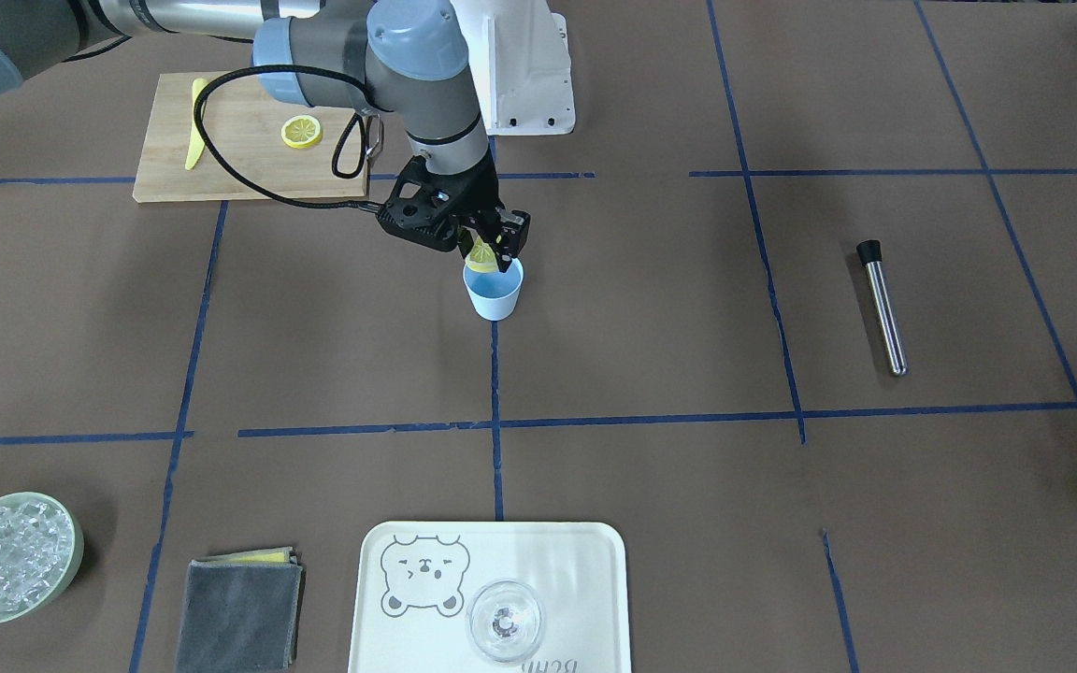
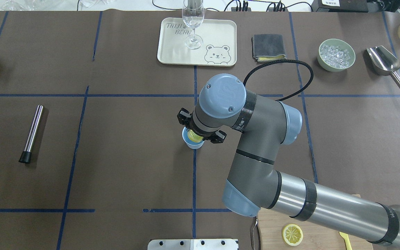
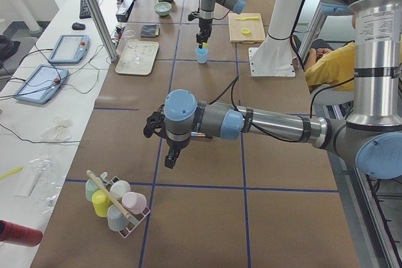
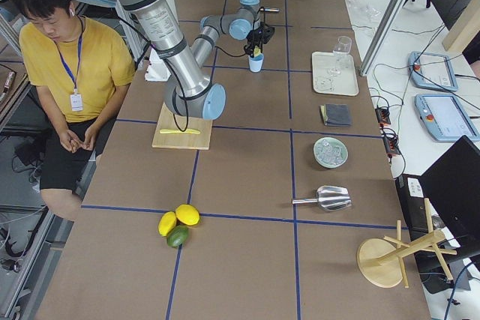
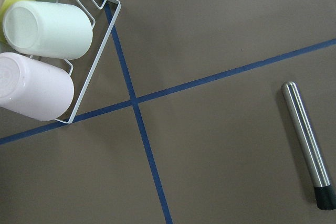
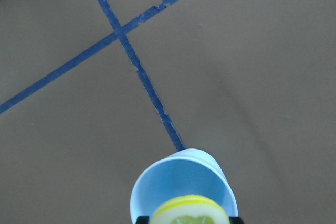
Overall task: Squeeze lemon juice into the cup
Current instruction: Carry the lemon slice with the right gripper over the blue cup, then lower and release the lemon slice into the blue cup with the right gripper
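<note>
Out near the middle of the brown paper-covered surface (image 1: 651,308), well away from every edge, the small light-blue plastic tumbler (image 1: 494,292) stands upright. The right claw (image 1: 489,249) hangs just over its rim, opening around the thin round yellow lemon slice (image 1: 481,252), so my read is we're letting it go into the tumbler. To do it well I'd open wider without drifting sideways, keep the lemon slice over the mouth so it lands inside, and not dip low enough to bump the tumbler, which looks light and tippy. The right wrist cam is the handy one for lining up: it shows the rind arc of the lemon slice (image 6: 190,208) inside the outline of the tumbler (image 6: 181,179), which the overhead view mostly buries under the big wrist joint. The front-facing view adds the height, with the slice just above the rim, seemingly toward its robot-side. The left claw (image 3: 169,162) only turns up in the left side view, near the surface's left end, and I can't tell if it's wide or closed. Its own wrist cam just shows pastel plastic cups (image 5: 50,30) and a steel rod with a black tip (image 5: 304,129).
</note>
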Action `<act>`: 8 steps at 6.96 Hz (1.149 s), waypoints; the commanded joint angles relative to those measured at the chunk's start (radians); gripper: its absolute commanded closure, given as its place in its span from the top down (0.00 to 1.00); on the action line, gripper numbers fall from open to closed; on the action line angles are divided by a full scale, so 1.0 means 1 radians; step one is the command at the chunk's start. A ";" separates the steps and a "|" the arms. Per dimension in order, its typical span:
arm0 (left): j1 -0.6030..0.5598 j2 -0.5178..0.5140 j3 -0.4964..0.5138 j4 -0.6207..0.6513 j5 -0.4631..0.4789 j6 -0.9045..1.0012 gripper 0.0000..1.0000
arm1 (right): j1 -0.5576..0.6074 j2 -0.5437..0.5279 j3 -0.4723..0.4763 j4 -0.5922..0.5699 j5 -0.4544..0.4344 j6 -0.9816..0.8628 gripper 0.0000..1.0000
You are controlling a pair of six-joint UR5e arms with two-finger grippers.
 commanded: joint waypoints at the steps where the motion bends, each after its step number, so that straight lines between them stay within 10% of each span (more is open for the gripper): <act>1: 0.000 0.001 0.000 0.000 0.001 0.000 1.00 | -0.011 -0.008 -0.002 0.001 -0.001 0.000 0.64; 8: 0.000 0.001 0.000 0.002 0.001 -0.003 1.00 | -0.002 -0.002 -0.013 0.003 -0.001 -0.004 0.79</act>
